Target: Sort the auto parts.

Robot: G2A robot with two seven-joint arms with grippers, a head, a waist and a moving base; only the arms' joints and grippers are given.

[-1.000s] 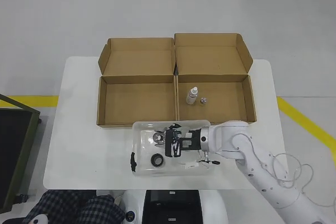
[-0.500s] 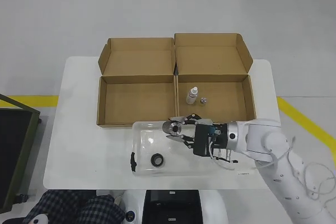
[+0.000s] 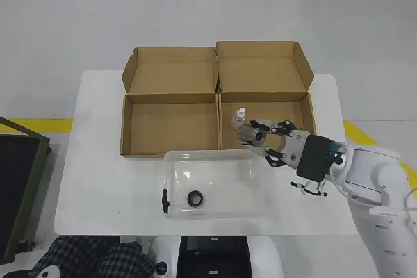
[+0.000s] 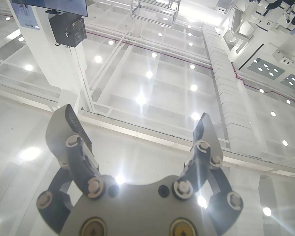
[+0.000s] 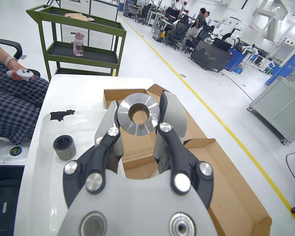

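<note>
While the left gripper (image 4: 135, 111) gapes upward, the right gripper (image 5: 139, 108) clamps a metal ring (image 3: 249, 133) above one cardboard box (image 3: 281, 111).

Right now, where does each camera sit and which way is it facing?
Top view: above the arms, looking down at the table, clear bin and right box; right gripper over that box.
Left wrist view: on the left wrist, aimed up at the ceiling; left gripper shows, fingers open.
Right wrist view: on the right wrist, facing across the table into the room; own fingers shut on a metal ring.
Shared: top and right wrist views both show the metal ring, black bearing and right box.
</note>
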